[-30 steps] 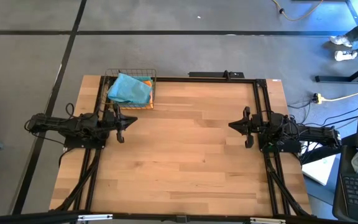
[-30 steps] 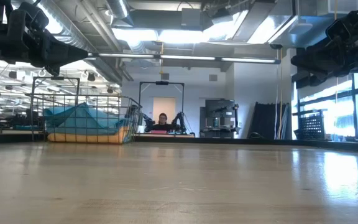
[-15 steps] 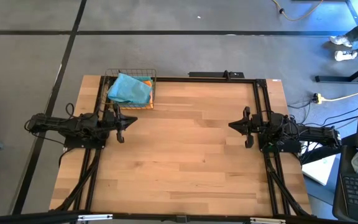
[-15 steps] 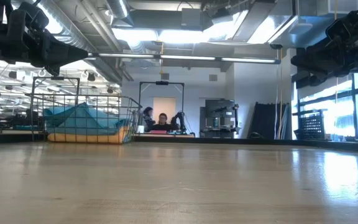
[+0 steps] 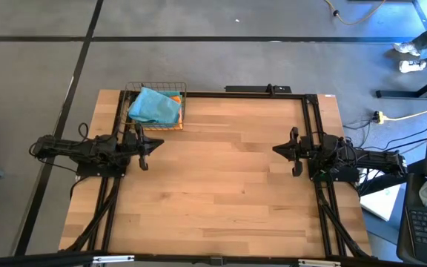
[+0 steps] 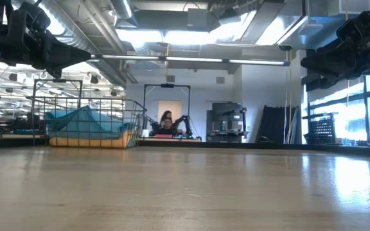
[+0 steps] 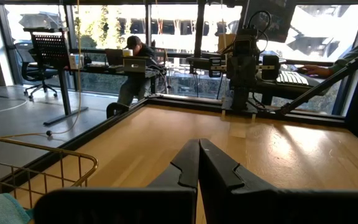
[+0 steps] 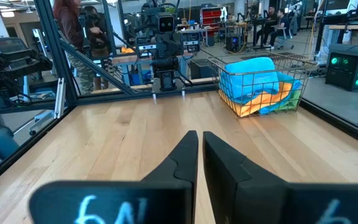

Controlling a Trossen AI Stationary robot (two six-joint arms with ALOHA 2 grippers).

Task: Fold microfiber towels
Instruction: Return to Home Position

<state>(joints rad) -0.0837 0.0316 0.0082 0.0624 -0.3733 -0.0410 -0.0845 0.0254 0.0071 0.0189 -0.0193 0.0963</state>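
High view: towels [image 5: 153, 107] in wire basket [image 5: 184, 104], near left closed fingers [image 5: 155, 144]

We see a bench [image 5: 221, 178] of pale wooden planks with a smooth, softly gleaming finish, a wire basket [image 5: 156, 84] of thin brassy metal holding the microfiber towels [image 5: 154, 106] of soft matt cloth, and dark, matt, plastic-looking jaws on the left gripper [image 7: 199, 142] and right gripper [image 8: 200, 134].
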